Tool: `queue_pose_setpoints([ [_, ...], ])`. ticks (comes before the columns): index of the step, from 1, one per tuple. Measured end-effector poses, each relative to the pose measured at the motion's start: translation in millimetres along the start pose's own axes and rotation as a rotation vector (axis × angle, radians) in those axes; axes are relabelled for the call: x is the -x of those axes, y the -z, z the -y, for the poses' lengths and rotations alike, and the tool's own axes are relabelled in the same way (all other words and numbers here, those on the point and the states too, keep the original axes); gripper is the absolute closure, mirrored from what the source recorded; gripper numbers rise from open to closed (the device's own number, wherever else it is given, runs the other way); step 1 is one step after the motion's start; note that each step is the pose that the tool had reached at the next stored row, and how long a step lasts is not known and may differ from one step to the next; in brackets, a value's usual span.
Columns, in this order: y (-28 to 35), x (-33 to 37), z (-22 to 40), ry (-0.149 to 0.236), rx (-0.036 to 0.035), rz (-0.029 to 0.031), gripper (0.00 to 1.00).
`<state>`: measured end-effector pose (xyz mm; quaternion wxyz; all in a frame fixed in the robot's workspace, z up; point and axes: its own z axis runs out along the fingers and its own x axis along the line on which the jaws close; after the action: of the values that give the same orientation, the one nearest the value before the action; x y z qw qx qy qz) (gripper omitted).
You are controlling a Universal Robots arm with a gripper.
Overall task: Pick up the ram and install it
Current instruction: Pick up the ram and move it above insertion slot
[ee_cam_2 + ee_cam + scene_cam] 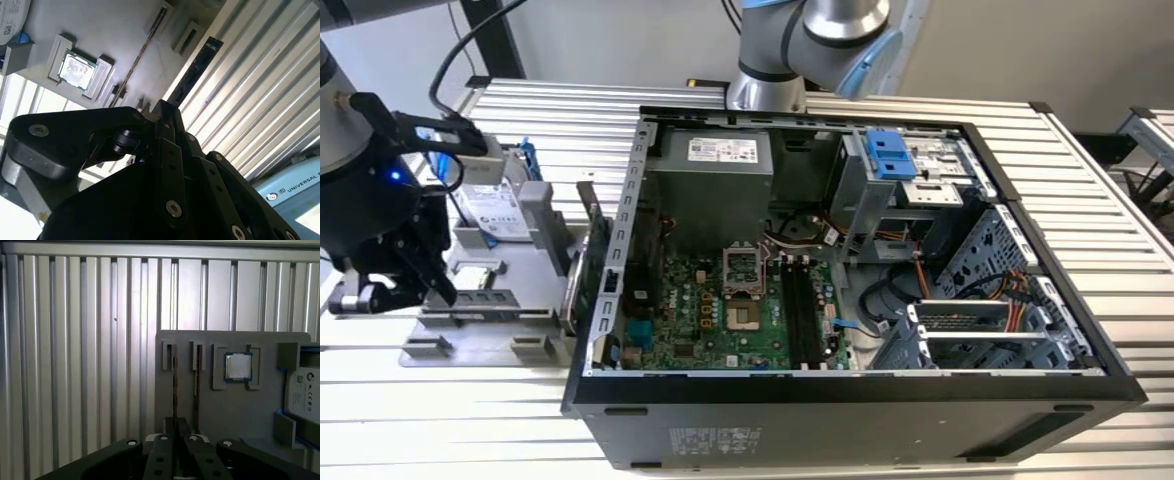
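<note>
where the gripper is: far on the exterior view's left, the gripper hangs low over a gray tray, well apart from the pc case.
fingers: pressed together on one end of the ram, as far as both wrist views show. no gap between them that i can see.
ram: long dark stick on edge, running straight out from the fingertips. in the first wrist view it lines up with one of the tray's narrow slots. can't tell if it's seated in that slot or lifted off it.
second stick: just beside the ram in the neighbouring slot, parallel to it, not touched by the fingers.
processor chip: lies flat in the next pocket over, shiny lid up.
hard drive: silver, in a blue frame, at the tray's other end from the gripper.
expansion card: green, upright, with a metal bracket, standing between the tray and the case.
pc case: black, on its side with the panel off, on the ribbed metal table.
motherboard: green, flat on the case floor, under the gray power supply.
black slots: long and narrow, along the board's edge toward the exterior view's right.
drive cage: gray metal, at the exterior view's right end of the case, cables trailing around it.
</note>
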<state>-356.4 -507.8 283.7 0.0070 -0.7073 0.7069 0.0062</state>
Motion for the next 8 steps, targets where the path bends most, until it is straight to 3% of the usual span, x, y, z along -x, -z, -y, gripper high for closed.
queue_pose_setpoints([
  [8, 10.9, 0.2, 0.0, -0.003, -0.0001, 0.0000, 1.00],
])
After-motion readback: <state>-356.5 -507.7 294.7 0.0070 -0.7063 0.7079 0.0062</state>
